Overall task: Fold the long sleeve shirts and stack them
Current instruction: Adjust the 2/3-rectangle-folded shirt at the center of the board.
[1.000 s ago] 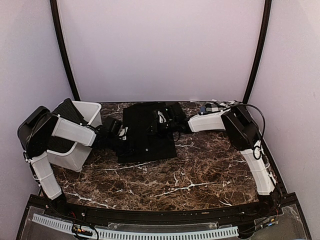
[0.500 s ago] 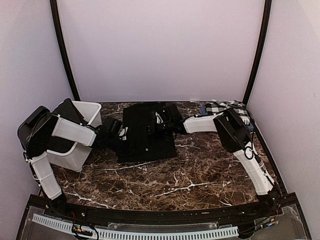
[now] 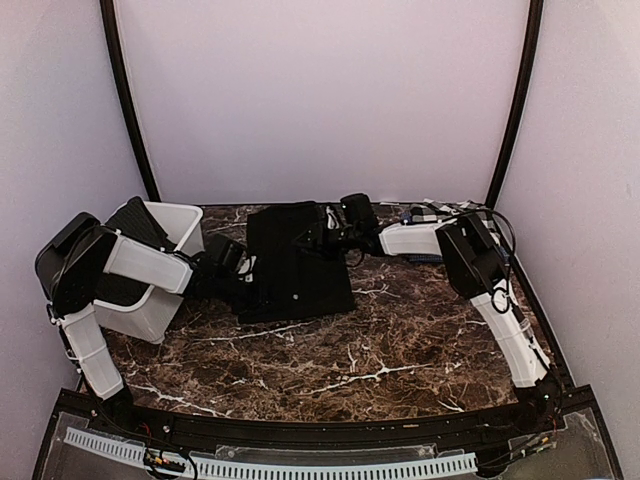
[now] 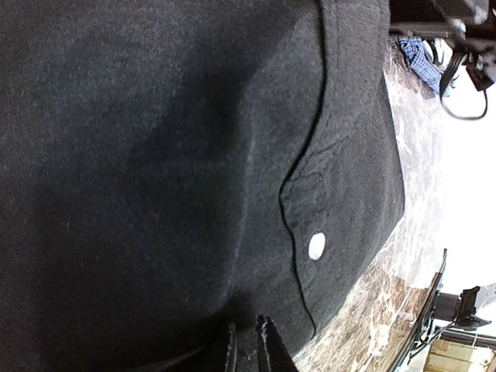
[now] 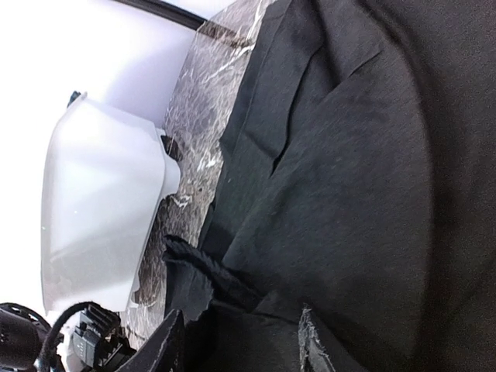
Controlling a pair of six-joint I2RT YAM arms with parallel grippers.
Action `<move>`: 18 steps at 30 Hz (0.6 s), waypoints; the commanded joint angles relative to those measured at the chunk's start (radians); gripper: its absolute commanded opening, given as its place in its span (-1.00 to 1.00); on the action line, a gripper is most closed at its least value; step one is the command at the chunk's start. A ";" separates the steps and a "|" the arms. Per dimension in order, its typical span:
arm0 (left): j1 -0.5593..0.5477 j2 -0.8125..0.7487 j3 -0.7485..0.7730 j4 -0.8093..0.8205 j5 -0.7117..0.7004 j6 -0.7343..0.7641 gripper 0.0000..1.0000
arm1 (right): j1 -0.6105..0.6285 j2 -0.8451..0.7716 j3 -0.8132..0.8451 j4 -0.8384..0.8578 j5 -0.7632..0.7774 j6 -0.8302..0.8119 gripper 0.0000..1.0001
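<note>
top view: a black shirt lies folded flat on the marble table, just to the right of the white bin, with a narrow strip of table between them. the left gripper sits at the shirt edge that faces the bin, where the cloth is bunched. the right gripper hangs over the shirt's far corner, on the side away from the bin. from up here neither claw's state can be made out.

left wrist view: black cloth fills nearly everything, with a curved seam and a small white mark beside it. the two fingertips stand at the bottom, drawn in to a thin slit and pressed into the cloth, so this claw looks clamped on the shirt's edge. past the shirt, on the side away from the bin, a scrap of blue checked cloth lies on the marble.

right wrist view: the bin shows as a pale tub beyond a strip of marble, and the shirt's folds and a loose flap lie on this side of it. the two fingers are spread well apart at the bottom of the picture, with the cloth beneath them and nothing pinched between them. this claw is open.
</note>
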 commanded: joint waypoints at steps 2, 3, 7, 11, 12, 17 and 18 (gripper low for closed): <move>-0.007 -0.039 -0.011 -0.006 0.002 0.008 -0.79 | -0.042 -0.006 0.031 0.029 -0.024 -0.006 -0.05; -0.007 -0.042 -0.005 -0.015 -0.002 0.014 -0.77 | -0.052 -0.012 0.029 0.020 -0.025 -0.015 -0.05; -0.007 -0.049 0.087 -0.044 -0.022 0.028 -0.70 | -0.081 -0.049 0.004 -0.049 -0.008 -0.090 -0.05; -0.003 -0.016 0.206 -0.093 -0.076 0.055 -0.68 | -0.103 -0.101 -0.003 -0.130 0.025 -0.176 -0.04; 0.000 0.008 0.228 -0.108 -0.082 0.067 -0.68 | -0.108 -0.116 -0.011 -0.141 0.038 -0.198 -0.03; 0.017 0.147 0.400 -0.152 -0.142 0.100 -0.68 | -0.116 -0.202 -0.077 -0.193 0.061 -0.246 -0.03; 0.025 0.168 0.422 -0.153 -0.155 0.105 -0.68 | -0.114 -0.225 -0.108 -0.191 0.064 -0.249 -0.03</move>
